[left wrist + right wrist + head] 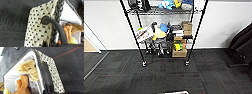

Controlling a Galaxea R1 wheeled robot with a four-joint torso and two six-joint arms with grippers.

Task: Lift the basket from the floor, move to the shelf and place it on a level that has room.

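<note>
The basket (36, 31) shows close in the left wrist view, with its cream-and-dark checkered wall and one dark handle (58, 30) arching over the braided rim. Orange-brown (67, 31) and yellow-green (73, 40) plush toys lie inside. In the right wrist view the basket (53, 70) shows its other dark handle (46, 75), a tan plush (27, 68) and an orange-brown one (23, 83) against the pale lining. The shelf (131, 25), a black wire rack on casters, stands straight ahead on the dark carpet floor (166, 75). Both levels I see, one high (159, 12) and one low (166, 37), are cluttered.
A white wall runs behind the rack. A dark chair (241, 47) stands at the right. At the far left, a doorway opens onto light wooden flooring (89, 46). A pale strip (174, 92) shows at the near edge of the head view. Open carpet lies between me and the rack.
</note>
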